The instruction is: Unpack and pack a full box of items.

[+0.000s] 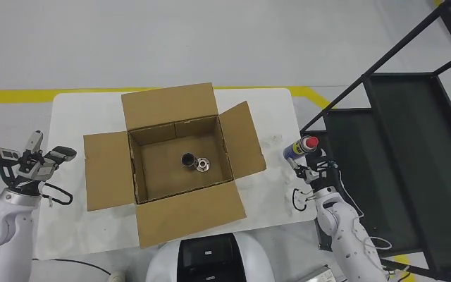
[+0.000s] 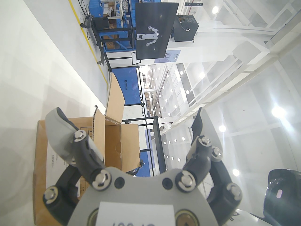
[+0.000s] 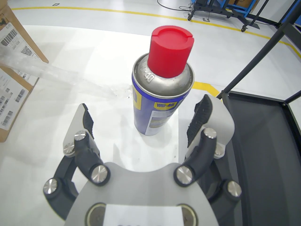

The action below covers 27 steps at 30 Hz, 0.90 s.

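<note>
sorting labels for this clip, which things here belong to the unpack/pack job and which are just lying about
Job: open cardboard box; dark cylinder and metal piece inside it; spray can upright on the table, between the fingers of the open right hand; open left hand.
Lying about: black rack beside the table; yellow floor line.

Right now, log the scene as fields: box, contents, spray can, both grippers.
Box: cardboard box, flaps open, on the table
Contents: dark cylinder and metal part, side by side on the box floor
Can: spray can, upright, red cap on, near the table's right edge
Right arm: right gripper open, at the can, not touching
Left arm: left gripper open, empty, by the table's left edge
</note>
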Each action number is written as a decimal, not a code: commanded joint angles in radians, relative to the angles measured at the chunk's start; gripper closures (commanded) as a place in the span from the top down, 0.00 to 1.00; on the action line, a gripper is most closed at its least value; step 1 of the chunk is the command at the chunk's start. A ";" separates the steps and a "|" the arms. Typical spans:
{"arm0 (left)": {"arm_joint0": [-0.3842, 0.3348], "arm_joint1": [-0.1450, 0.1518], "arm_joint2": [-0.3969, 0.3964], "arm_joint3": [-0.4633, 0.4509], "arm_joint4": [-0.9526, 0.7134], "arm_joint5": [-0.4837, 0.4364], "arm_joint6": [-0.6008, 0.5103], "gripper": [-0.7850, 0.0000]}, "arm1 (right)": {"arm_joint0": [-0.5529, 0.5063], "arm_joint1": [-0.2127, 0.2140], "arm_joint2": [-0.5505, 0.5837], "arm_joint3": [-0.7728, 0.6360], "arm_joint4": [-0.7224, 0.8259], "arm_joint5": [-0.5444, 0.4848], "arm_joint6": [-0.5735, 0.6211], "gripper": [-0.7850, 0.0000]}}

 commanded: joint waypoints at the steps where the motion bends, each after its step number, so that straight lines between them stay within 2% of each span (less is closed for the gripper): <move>1: 0.000 0.000 0.000 0.000 0.000 0.000 0.000 1.00 | 0.030 -0.002 -0.006 0.040 0.005 0.012 -0.018 1.00; 15: 0.000 0.000 0.000 0.000 0.000 0.000 0.000 1.00 | 0.177 -0.011 -0.059 0.226 0.001 0.029 -0.071 1.00; 16: 0.000 0.000 0.000 0.000 0.000 0.000 0.000 1.00 | 0.183 -0.012 -0.062 0.235 0.002 0.027 -0.073 0.48; 17: 0.000 0.000 0.000 0.000 0.000 0.000 0.000 1.00 | 0.189 -0.012 -0.063 0.243 0.003 0.026 -0.075 0.30; 18: 0.000 0.000 0.000 0.000 0.000 0.000 0.000 1.00 | 0.194 -0.012 -0.065 0.250 0.006 0.025 -0.078 0.00; 27: 0.000 0.000 0.000 0.000 0.000 0.000 0.000 1.00 | 0.197 -0.013 -0.069 0.264 0.025 0.013 -0.108 0.00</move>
